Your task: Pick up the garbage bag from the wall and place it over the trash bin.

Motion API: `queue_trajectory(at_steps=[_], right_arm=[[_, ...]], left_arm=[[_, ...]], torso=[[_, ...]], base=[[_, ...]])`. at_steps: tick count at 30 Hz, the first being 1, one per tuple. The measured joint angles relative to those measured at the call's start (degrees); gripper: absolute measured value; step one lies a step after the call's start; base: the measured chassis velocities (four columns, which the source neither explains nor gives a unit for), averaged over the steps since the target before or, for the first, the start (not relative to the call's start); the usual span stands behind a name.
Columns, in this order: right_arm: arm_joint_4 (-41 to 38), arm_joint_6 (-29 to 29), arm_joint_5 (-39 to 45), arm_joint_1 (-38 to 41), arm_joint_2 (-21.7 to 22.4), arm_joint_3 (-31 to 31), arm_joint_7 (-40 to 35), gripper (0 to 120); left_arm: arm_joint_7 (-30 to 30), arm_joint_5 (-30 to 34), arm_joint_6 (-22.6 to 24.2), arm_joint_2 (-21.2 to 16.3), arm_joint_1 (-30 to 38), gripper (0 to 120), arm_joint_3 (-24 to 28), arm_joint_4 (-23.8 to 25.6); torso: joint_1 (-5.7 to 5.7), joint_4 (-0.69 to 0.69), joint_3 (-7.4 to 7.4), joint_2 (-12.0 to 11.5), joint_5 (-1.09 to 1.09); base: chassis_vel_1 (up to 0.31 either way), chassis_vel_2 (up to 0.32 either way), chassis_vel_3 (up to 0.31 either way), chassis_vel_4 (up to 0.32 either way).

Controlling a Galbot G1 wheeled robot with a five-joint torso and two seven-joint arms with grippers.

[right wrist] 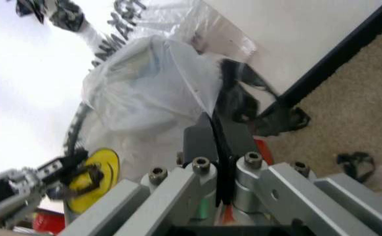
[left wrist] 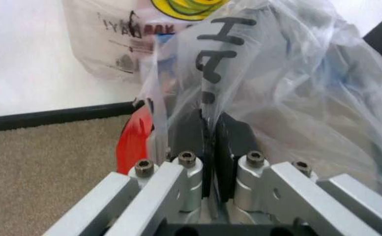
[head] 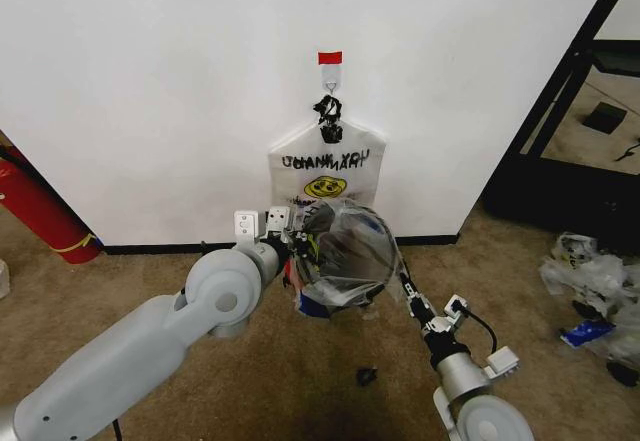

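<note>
The garbage bag [head: 345, 223], thin see-through plastic with blue patches, is stretched open between my two grippers over the trash bin [head: 343, 261], whose black mesh shows through the film. My left gripper [head: 293, 244] is shut on the bag's left edge; in the left wrist view the left gripper [left wrist: 212, 142] pinches film marked with black lettering, and a red wrapper [left wrist: 133, 143] sits just beyond. My right gripper [head: 402, 283] is shut on the bag's right edge, and the right gripper [right wrist: 217, 142] shows the film clamped between its pads. The wall [head: 150, 81] stands right behind.
A second white smiley bag [head: 325, 166] hangs from the hook under a red tape strip [head: 330, 57]. A red cylinder [head: 35, 211] leans at the left. A heap of clear wrappers [head: 590, 281] lies at the right, below a black frame [head: 560, 111]. A small black scrap [head: 367, 374] lies on the carpet.
</note>
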State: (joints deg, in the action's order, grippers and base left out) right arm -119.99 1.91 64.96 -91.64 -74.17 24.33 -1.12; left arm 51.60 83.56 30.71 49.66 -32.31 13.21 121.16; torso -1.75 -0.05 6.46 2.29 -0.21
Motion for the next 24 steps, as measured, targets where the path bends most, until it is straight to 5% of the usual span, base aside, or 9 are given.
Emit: queue_trajectory(at_steps=[24], right_arm=[[9.05, 2.59, -8.31, 9.06, 4.17, -1.56, -4.47, 0]], left_arm=[[4.86, 11.10, 0.67, -0.34, 4.20, 1, -0.13, 2.41]], torso=[[0.00, 0.01, 0.00, 0.00, 0.00]], base=[[0.000, 0.000, 0.000, 0.000]])
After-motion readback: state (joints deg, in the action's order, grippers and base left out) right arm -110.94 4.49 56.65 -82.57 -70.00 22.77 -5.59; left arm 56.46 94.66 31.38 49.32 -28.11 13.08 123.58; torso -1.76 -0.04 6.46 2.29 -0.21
